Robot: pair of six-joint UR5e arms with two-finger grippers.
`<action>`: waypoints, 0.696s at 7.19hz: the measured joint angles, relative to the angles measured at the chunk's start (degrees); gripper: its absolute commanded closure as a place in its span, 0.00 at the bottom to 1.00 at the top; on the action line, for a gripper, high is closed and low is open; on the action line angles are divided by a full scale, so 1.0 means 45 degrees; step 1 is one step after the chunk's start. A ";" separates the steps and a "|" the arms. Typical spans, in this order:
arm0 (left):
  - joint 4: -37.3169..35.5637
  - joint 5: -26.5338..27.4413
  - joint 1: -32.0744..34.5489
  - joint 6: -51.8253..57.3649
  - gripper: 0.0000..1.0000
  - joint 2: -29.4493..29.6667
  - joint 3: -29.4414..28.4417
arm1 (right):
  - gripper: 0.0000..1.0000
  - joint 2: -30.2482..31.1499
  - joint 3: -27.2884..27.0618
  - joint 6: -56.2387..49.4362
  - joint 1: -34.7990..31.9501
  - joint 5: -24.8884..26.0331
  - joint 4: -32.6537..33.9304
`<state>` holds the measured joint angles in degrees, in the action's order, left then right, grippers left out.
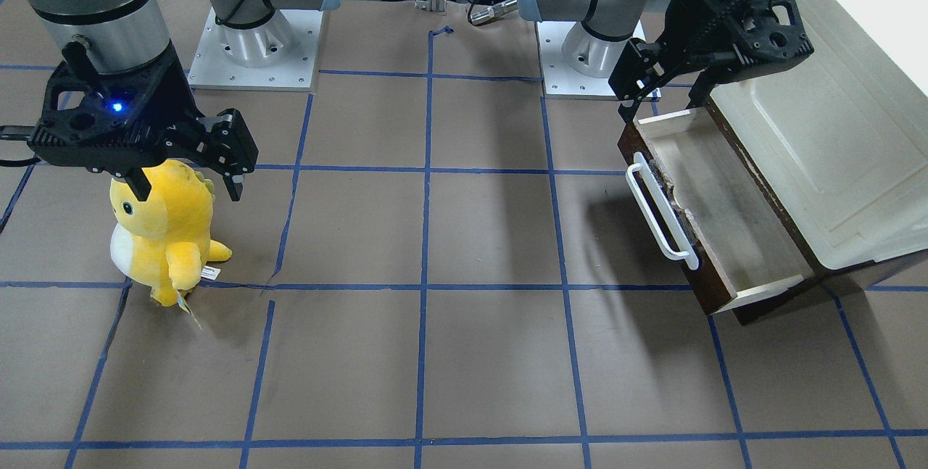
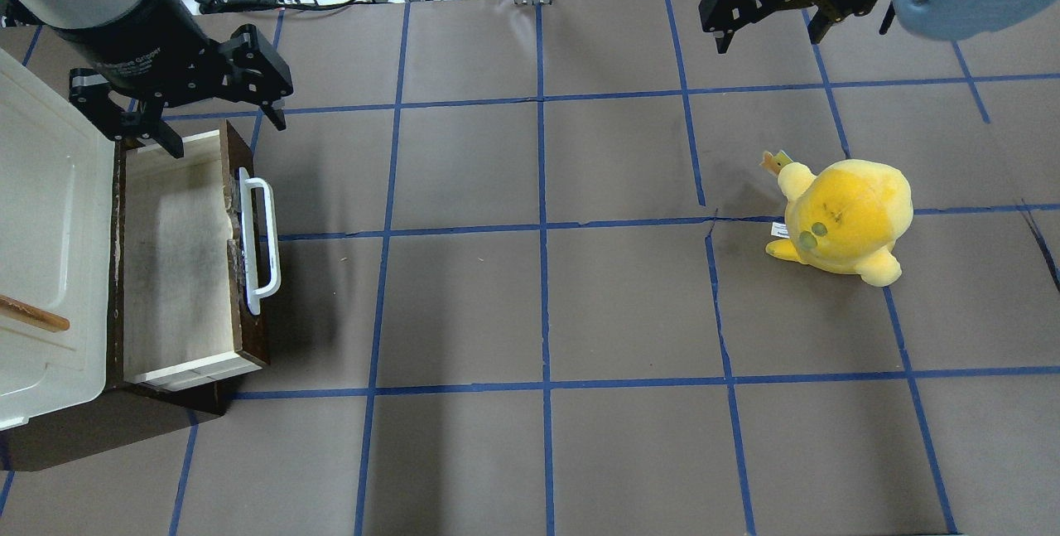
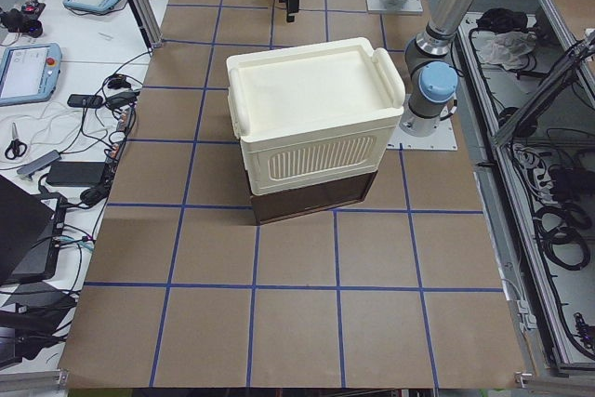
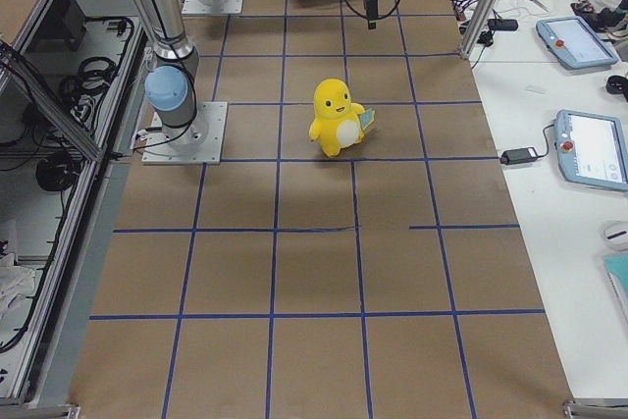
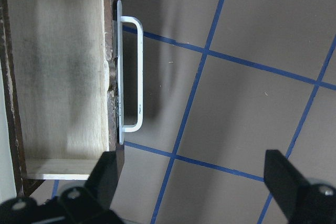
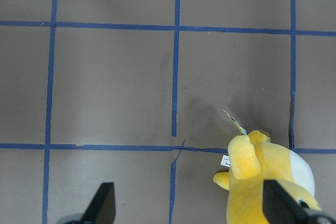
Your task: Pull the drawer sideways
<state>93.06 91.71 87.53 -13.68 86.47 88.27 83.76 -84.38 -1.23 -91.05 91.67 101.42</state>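
The drawer stands pulled out from under a cream cabinet, with a dark chipped front, a white bar handle and an empty pale inside. It also shows in the overhead view and the left wrist view, handle included. My left gripper is open and empty, above the drawer's end nearest my base, apart from the handle. My right gripper is open and empty, far across the table.
A yellow plush toy stands on the table below my right gripper. The cream cabinet sits well in from the table's edge, on my left. Blue tape lines grid the brown tabletop.
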 measured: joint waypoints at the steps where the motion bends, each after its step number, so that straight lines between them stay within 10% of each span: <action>1: -0.0016 -0.0012 0.0008 0.0024 0.00 0.0011 0.0019 | 0.00 0.0000 0.0000 0.0000 0.0000 0.0000 0.0000; 5: -0.0039 0.0026 0.0472 0.0026 0.00 0.0150 0.0046 | 0.00 0.0000 0.0000 0.0000 0.0000 0.0000 0.0000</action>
<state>92.89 91.83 89.65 -13.56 87.15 88.48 83.76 -84.37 -1.23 -91.05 91.67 101.43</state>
